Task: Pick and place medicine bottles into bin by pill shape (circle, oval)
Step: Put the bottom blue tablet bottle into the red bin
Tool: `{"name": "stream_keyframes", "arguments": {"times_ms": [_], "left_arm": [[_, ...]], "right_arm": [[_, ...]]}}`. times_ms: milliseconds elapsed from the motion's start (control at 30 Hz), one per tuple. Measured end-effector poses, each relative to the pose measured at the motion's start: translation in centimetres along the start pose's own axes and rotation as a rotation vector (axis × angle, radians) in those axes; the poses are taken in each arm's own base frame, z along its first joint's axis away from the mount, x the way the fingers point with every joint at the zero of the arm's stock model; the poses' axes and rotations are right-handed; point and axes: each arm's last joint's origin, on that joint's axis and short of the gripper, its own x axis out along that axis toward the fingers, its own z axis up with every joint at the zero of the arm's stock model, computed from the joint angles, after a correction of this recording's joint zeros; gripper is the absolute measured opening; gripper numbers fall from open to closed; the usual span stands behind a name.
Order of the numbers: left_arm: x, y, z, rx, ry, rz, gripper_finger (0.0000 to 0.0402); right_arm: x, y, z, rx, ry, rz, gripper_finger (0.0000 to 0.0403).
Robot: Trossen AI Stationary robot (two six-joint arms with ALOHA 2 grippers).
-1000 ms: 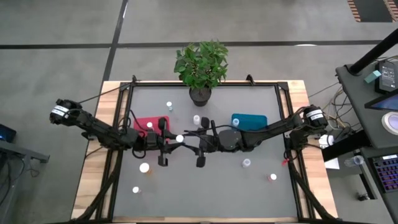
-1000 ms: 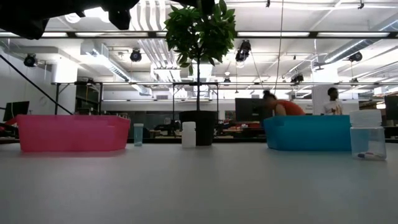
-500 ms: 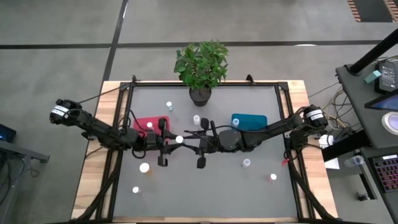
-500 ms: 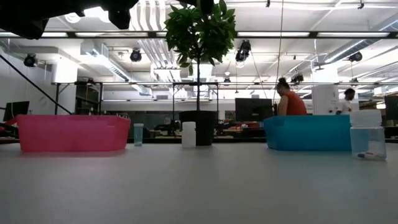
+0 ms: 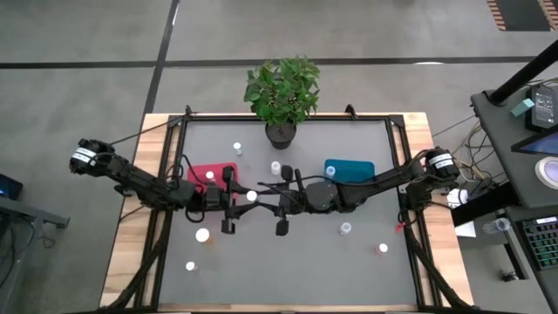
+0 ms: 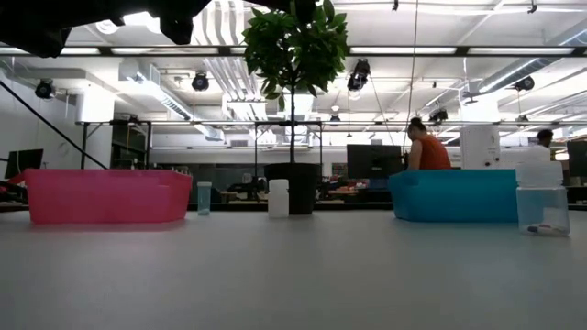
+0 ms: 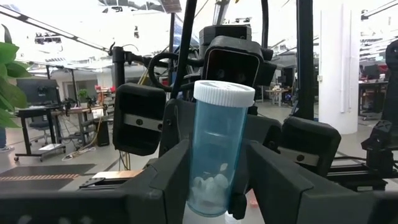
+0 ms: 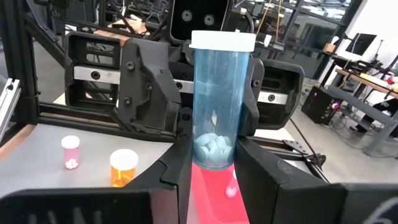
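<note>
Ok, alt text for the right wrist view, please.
A clear blue bottle with a white cap and white pills stands upright between the right gripper and the facing left gripper. Below sit the red bin, an orange bottle and a pink bottle.

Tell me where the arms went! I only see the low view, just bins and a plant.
Observer: Both meet over the table, roughly between the red bin and the teal bin: left gripper facing right gripper.
Operator: Are they holding something?
Observer: The right gripper is shut on a bottle with a white cap.
Operator: Anything inside?
Observer: White pills lie at its bottom.
</note>
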Motion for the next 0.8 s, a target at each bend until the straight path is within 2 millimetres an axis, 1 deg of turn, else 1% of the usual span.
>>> {"name": "stream_keyframes", "arguments": {"times_ms": [367,600,800], "left_arm": [[-0.4,0.2,0.0,0.006,0.006,0.003,0.0142],[-0.6,0.2,-0.1,0.024,0.055,-0.004,0.0142],[-1.3,0.5,0.2,0.050,0.132,-0.013,0.0142]], "right_arm": [[0.0,0.0,-0.1,0.004,0.013,-0.005,0.0095],[0.0,0.1,-0.4,0.000,0.041,0.001,0.0095],[-0.3,0.0,-0.5,0.009,0.094,0.012,0.0095]]}}
